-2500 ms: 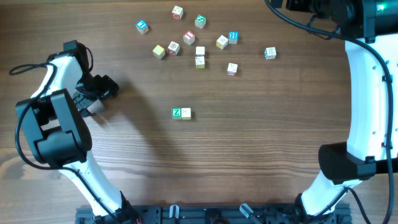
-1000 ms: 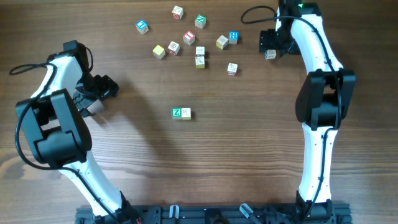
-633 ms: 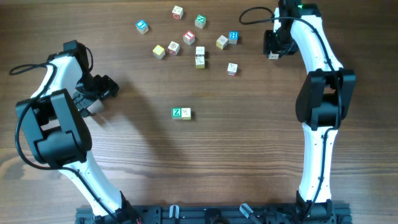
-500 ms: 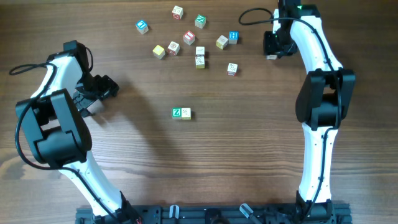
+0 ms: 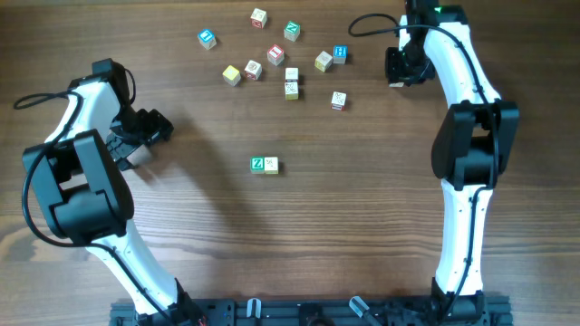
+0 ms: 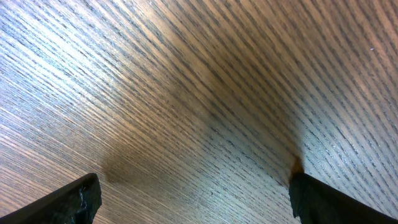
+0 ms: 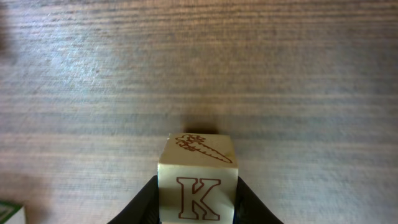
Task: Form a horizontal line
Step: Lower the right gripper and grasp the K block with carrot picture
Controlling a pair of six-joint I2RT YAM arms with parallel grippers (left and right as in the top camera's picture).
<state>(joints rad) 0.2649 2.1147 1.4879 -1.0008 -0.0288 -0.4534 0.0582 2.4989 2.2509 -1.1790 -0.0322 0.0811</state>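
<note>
The horizontal line is a green cube with a white Z (image 5: 258,164) touching a cream cube (image 5: 271,165) at the table's middle. My right gripper (image 5: 399,69) is at the far right of the table, shut on a cream cube with a red K and a carrot drawing (image 7: 198,180), its dark fingers (image 7: 144,202) pressed on both sides. From overhead the gripper hides that cube. Far off at the left, my left gripper (image 5: 149,136) stands open over bare wood, and its wrist view shows nothing between the fingertips (image 6: 81,196).
Several loose cubes lie scattered at the back: a blue one (image 5: 207,38), a cream one (image 5: 259,16), a green one (image 5: 292,31), a blue H cube (image 5: 340,53), a red one (image 5: 275,54) and a yellow one (image 5: 231,75). A cube's corner (image 7: 9,214) shows at the right wrist view's lower left.
The right arm swung in over the far-right cube and its jaws closed on it, so the cube is now covered from overhead. The left arm and the Z pair have not moved.
</note>
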